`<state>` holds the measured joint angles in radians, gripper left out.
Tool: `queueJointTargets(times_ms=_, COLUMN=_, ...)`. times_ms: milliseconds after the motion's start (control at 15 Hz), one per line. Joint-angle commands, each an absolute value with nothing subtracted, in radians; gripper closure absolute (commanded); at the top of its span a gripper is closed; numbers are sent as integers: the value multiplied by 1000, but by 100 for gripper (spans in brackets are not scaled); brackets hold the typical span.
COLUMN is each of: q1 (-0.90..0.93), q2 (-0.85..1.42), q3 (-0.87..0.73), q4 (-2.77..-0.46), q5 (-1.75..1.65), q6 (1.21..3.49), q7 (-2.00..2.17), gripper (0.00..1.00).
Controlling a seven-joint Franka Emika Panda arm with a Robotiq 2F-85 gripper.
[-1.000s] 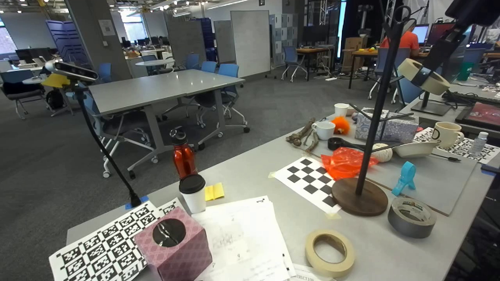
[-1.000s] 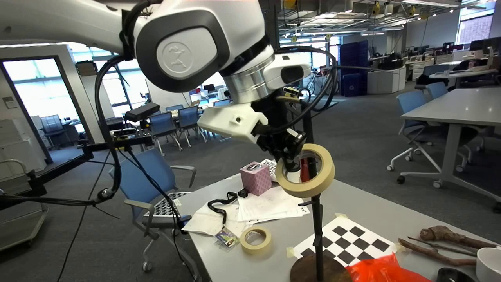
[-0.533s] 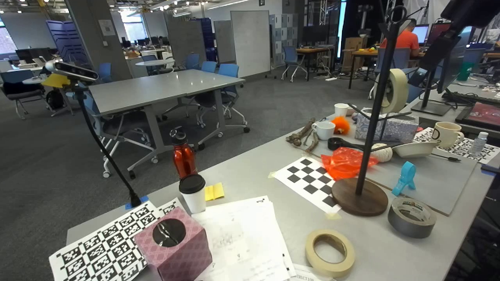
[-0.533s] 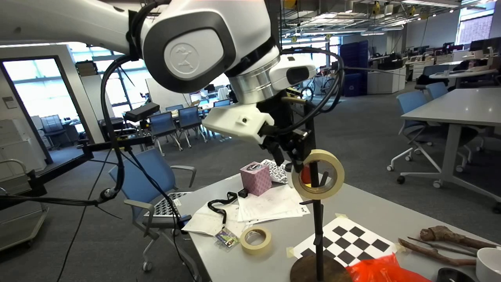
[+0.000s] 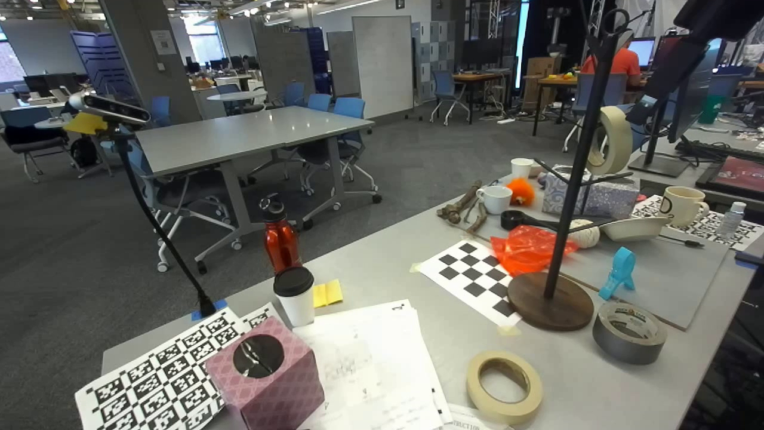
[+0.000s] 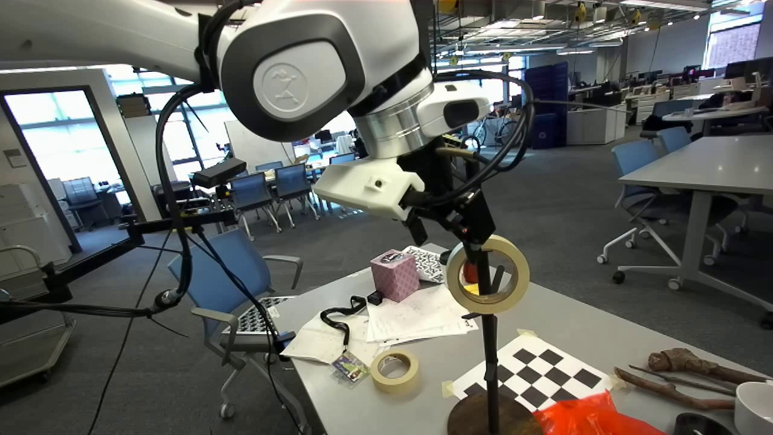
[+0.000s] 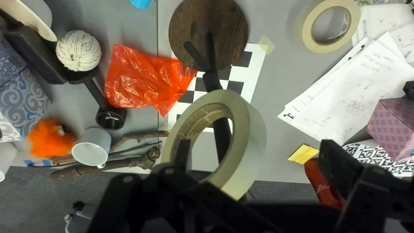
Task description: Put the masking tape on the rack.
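The masking tape [image 5: 621,143], a cream-beige ring, stands nearly upright against the dark pole of the rack [image 5: 573,185], high above its round base [image 7: 226,26]. In an exterior view the pole and a slanted peg show through the hole of the masking tape [image 6: 520,272]. Which peg bears it I cannot tell. My gripper [image 7: 257,150] is open just above: one finger overlaps the ring's hole in the wrist view, and the opposite finger stands well apart to the right. The jaws of the gripper [image 6: 448,235] are not clamped on the ring.
A second beige roll [image 5: 475,385] and a dark grey roll [image 5: 627,343] lie on the table near the rack's base. Around it are a checkered sheet [image 6: 534,368], red plastic [image 7: 139,77], a blue clip [image 5: 622,272] and a white mug [image 7: 92,147]. Other pegs stick out from the pole.
The gripper has barely moved, but its jaws have opened, letting go of the masking tape. The ring has swung from tilted to nearly upright and sits lower, against the pole.
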<state>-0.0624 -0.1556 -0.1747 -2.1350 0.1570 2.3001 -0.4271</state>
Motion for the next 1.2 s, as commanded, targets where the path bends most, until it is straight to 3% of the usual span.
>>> queueJointTargets(times_ms=0, q1=-79, q2=-156, q3=-167, q4=-2120, q5=114, q6=2277, q7=-387, gripper=0)
queueJointTargets(times_ms=1133, q1=-95, q2=-295, q3=-127, q4=-2297, q5=-116, q6=2240, q7=-128, gripper=0)
